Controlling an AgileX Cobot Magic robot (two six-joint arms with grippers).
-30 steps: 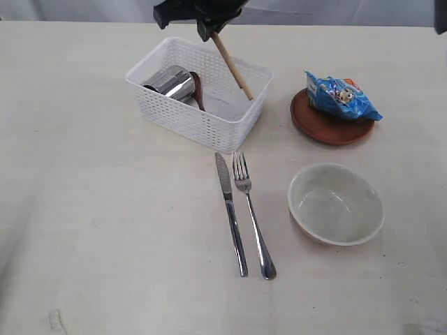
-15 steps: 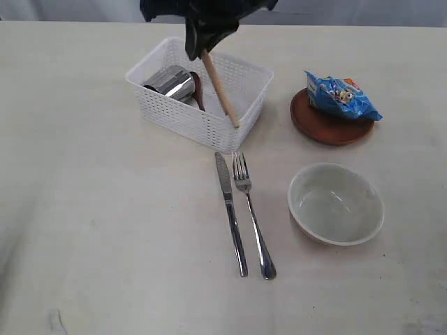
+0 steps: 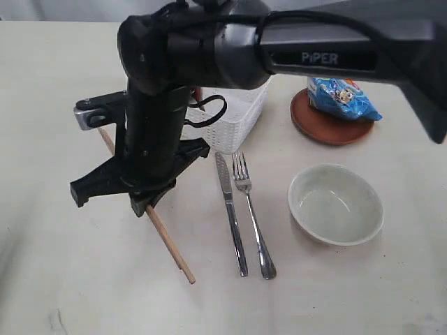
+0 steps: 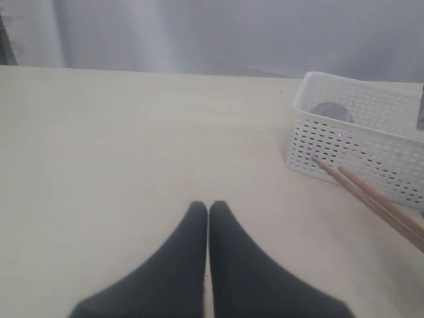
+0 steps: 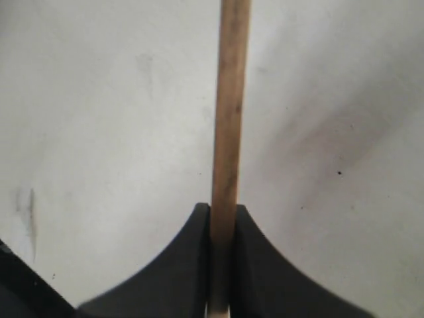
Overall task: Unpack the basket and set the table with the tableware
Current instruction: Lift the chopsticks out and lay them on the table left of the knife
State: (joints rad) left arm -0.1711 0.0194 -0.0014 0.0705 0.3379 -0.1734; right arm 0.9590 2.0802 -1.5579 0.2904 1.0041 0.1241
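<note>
My right gripper (image 3: 143, 204) is shut on the wooden chopsticks (image 3: 170, 248), which slant down to the table (image 3: 84, 279) left of the steel knife (image 3: 230, 216). In the right wrist view the stick (image 5: 232, 99) runs out from between the closed fingers of my right gripper (image 5: 223, 211). The fork (image 3: 253, 216) lies beside the knife, and the cream bowl (image 3: 335, 204) sits to their right. The black arm hides most of the white basket (image 3: 241, 115). My left gripper (image 4: 209, 207) is shut and empty over bare table, facing the basket (image 4: 361, 136), the steel cup (image 4: 331, 111) inside it, and the chopsticks (image 4: 377, 199).
A blue snack packet (image 3: 342, 94) lies on the brown wooden plate (image 3: 328, 129) at the back right. The right arm's bulk (image 3: 209, 49) spans the middle of the exterior view and covers the basket's contents there.
The right arm has swung from above the basket to the near left, carrying the chopsticks out of the basket and down toward the table left of the knife.
</note>
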